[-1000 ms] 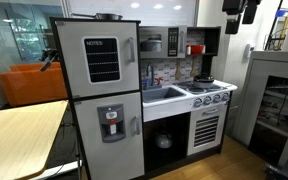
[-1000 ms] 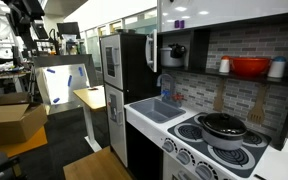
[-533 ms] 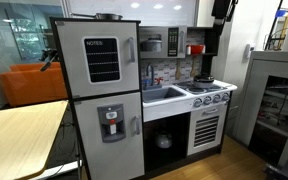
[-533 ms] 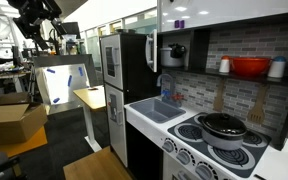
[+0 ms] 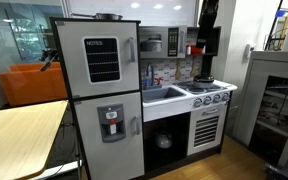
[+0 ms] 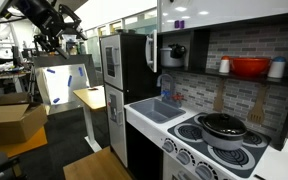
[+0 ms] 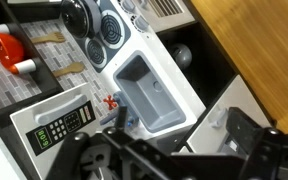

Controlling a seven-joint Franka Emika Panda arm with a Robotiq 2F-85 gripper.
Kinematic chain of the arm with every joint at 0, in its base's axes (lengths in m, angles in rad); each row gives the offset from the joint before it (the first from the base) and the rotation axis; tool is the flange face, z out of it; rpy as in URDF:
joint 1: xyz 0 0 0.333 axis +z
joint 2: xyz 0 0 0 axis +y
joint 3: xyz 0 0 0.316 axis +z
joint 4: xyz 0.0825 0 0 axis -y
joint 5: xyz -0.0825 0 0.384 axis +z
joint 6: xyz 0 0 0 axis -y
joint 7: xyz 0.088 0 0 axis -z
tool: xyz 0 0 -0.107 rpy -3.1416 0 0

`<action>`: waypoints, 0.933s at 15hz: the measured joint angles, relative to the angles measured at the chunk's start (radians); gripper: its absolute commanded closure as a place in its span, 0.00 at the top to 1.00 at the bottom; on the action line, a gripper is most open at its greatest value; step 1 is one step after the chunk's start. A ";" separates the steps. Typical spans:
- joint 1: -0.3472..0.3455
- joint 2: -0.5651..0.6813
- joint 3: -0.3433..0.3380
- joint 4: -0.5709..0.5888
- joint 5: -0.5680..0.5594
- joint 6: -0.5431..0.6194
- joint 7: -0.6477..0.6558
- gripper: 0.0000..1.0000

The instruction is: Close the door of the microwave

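Just beside tall grey toy fridge (image 5: 99,90): small silver-grey toy microwave (image 5: 159,43), its silver-grey framed door with dark window (image 6: 152,52) swung open. High up, well apart from fridge: black robot gripper (image 6: 51,35). Fingers spread wide.

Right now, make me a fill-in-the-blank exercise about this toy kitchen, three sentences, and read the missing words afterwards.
The bowl on the shelf is ___. The microwave sits directly above the ___. The sofa behind the wooden table is ___.
Missing words: red; sink; orange.
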 measured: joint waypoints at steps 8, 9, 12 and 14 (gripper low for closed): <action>-0.054 0.141 0.044 0.045 -0.281 0.119 0.118 1.00; -0.054 0.155 0.049 0.054 -0.304 0.119 0.137 1.00; -0.054 0.199 0.054 0.085 -0.364 0.119 0.189 1.00; -0.054 0.233 0.051 0.114 -0.394 0.119 0.225 1.00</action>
